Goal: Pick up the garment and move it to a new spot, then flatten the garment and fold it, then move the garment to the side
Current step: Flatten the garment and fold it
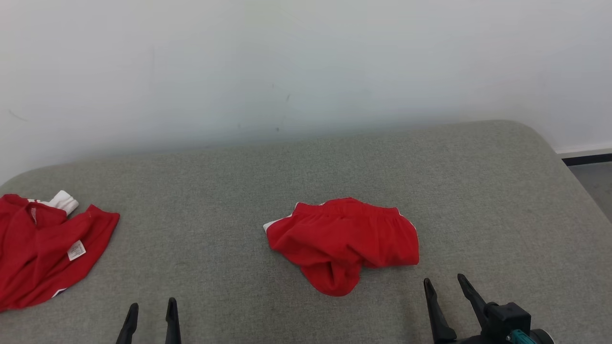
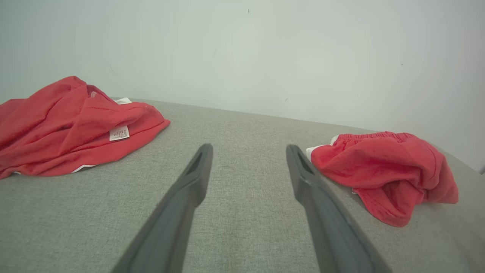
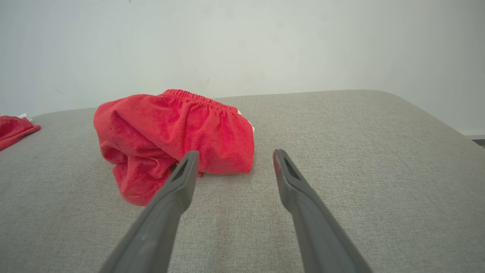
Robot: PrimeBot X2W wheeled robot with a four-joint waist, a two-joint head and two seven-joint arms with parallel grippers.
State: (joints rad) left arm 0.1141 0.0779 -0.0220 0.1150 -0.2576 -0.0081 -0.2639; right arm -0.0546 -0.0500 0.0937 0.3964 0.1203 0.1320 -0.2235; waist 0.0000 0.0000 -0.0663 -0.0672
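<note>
While both arms wait at the near edge of the grey table [image 1: 215, 191], neither holds anything.

Left gripper [image 1: 152, 304]: fingers spread wide, nothing between them but bare cloth top. Right gripper [image 1: 444, 279]: the same, fingers wide apart and empty.

Red shorts [image 1: 342, 241], crumpled, sit near the middle of the table, a little right of centre. I take these to be the garment in hand, since they lie between the two arms. Their long axis runs left to right across the table. The elastic waistband [image 1: 356, 206] is on the far side, towards the wall [image 1: 306, 62]. A loose lobe of cloth bulges towards the robot on the near side.

Bearings: from the right gripper the shorts lie ahead and to its left, near. In the right wrist view the left finger's tip overlaps the near hem, but the head view shows a strip of table between them, so apart, not touching. From the left gripper the shorts are ahead and well off to the right, with open table between.

Judgement: right arm is nearer, and the near right corner is its likeliest hold. Left arm must cross further to reach the white-edged left end.

A second red garment [image 1: 43, 248], white label showing, lies at the far left, well clear of the shorts.
</note>
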